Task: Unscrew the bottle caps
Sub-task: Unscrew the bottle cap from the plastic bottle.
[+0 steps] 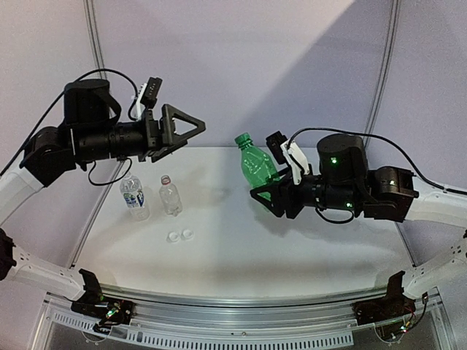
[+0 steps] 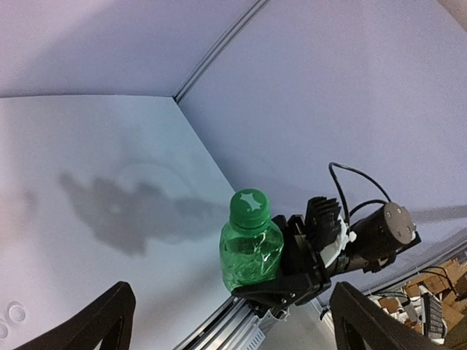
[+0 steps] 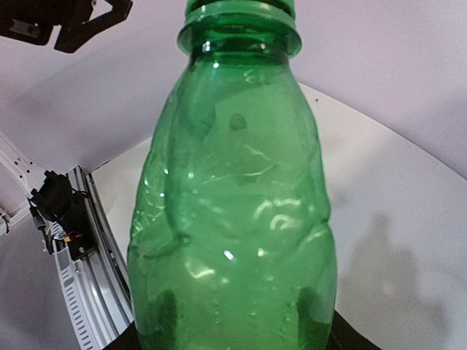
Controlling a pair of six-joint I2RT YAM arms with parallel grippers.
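1. The left gripper (image 1: 193, 129) is hovering in the upper left of the top view, jaws spread wide with nothing between them.
2. The right gripper (image 1: 268, 191) is clamping the lower body of the green bottle (image 1: 258, 169) at centre frame, holding it tilted above the table (image 1: 292, 244).
3. The green cap (image 2: 249, 206) is sitting on that bottle's neck, well apart from the left fingers (image 2: 109, 321).
4. The labelled bottle (image 1: 134, 197) and the plain bottle (image 1: 170, 197) are standing side by side at left, both uncapped.
5. Two white caps (image 1: 180, 235) are lying just beside each other on the table below those bottles.
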